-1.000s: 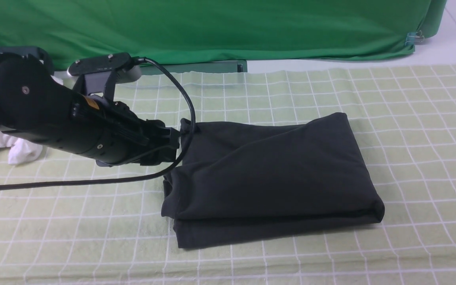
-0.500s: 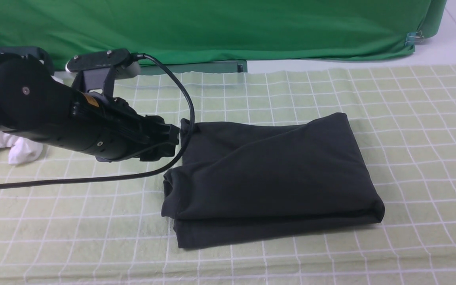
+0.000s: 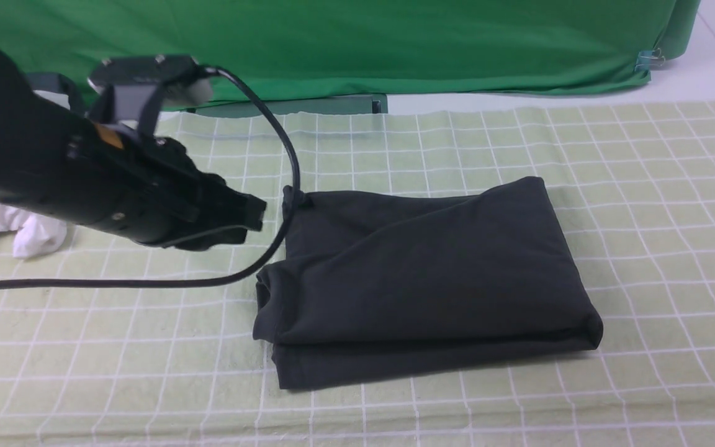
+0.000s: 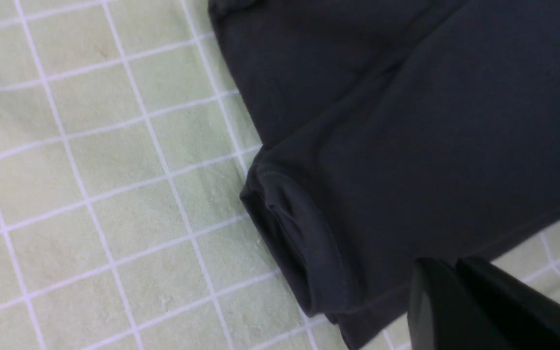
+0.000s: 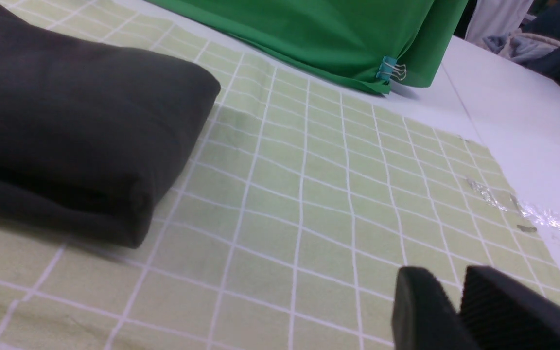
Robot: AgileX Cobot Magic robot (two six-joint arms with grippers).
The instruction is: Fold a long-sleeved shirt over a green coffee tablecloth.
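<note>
Shirt: I see the long-sleeved shirt [image 3: 422, 279] folded into a thick black rectangle, lying on the green coffee tablecloth [image 3: 643, 217] about mid-table, a little right of centre in the front view.
Long axis: it runs left to right across my view; the rounded fold faces right, the loose layered edges face left.
Print: I cannot see any print on the visible faces.
Tablecloth: pale yellow-green with thin white grid lines, spreading well beyond the shirt on all sides.
Left gripper: the left gripper [image 3: 258, 214] hangs just beside the shirt's far left corner, apart from the fabric; its fingers are pressed together and hold nothing.
Left wrist view only: it shows me the stacked hems [image 4: 299, 243] at the shirt's open end, with the closed fingertips [image 4: 460, 311] above them.
Right gripper: out of the front view; in the right wrist view the right gripper [image 5: 457, 301] sits low over bare tablecloth, well apart from the shirt's folded end [image 5: 80, 126], fingers nearly together with a narrow gap, gripping nothing.
Right wrist and front views: a binder clip [image 5: 391, 69] on the deep-green backdrop cloth [image 5: 309, 34].
Front view only: a white garment [image 3: 16, 226] at the left edge, behind the left arm's cable [image 3: 146, 282].
</note>
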